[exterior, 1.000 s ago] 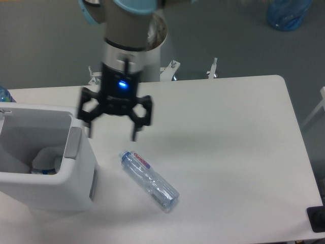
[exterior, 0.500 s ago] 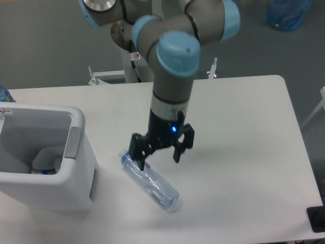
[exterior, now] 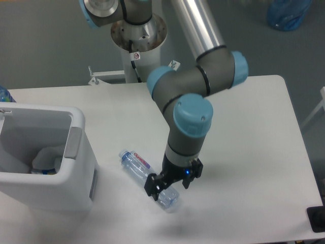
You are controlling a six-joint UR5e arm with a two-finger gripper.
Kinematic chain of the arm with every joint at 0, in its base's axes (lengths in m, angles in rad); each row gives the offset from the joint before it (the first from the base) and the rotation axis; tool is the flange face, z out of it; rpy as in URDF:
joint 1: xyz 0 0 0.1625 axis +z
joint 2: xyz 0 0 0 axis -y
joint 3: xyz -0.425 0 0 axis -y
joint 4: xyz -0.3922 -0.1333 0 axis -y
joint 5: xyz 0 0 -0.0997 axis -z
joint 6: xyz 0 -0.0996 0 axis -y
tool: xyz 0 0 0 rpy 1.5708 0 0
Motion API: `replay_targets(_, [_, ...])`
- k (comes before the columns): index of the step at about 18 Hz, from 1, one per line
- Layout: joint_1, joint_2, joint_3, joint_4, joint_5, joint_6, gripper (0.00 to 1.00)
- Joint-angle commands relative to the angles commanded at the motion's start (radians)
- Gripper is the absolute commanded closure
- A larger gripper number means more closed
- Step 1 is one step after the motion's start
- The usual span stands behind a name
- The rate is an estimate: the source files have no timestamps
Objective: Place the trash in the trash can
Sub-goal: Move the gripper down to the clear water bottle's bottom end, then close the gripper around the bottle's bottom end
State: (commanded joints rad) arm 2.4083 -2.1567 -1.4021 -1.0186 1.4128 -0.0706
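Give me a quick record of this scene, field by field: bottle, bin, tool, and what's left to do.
bottle: clear plastic bottle lying on its side on the table, right of the bin
trash can: white bin at the left edge, something pale already inside
tool: low over the bottle's far end, fingers astride it, grip not confirmed
left to do: bottle not yet in the bin

White surface (exterior: 244, 127) with rounded corners stands on grey floor (exterior: 45, 40); blue translucent bag (exterior: 287, 13) beyond its far right corner.

Open table (exterior: 244, 152) right of the bottle (exterior: 137, 165); trash can (exterior: 76, 152) close on its left.
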Motion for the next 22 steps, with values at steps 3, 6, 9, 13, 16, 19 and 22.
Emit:
replay_targets(3, [0.000,-0.018,0.009,0.000,0.000,0.002,0.00])
replay_targets(6, [0.000,-0.046,0.017,0.009,0.003,0.002,0.00])
replay_targets(9, [0.000,-0.052,0.000,0.069,0.029,0.002,0.00])
replay_targets(13, [0.000,-0.083,0.002,0.072,0.074,-0.052,0.00])
replay_targets(16, [-0.002,-0.094,-0.002,0.072,0.080,-0.054,0.00])
replay_targets(19, [-0.002,-0.097,-0.003,0.072,0.080,-0.055,0.00])
replay_targets(22, [-0.005,-0.097,-0.005,0.072,0.078,-0.058,0.00])
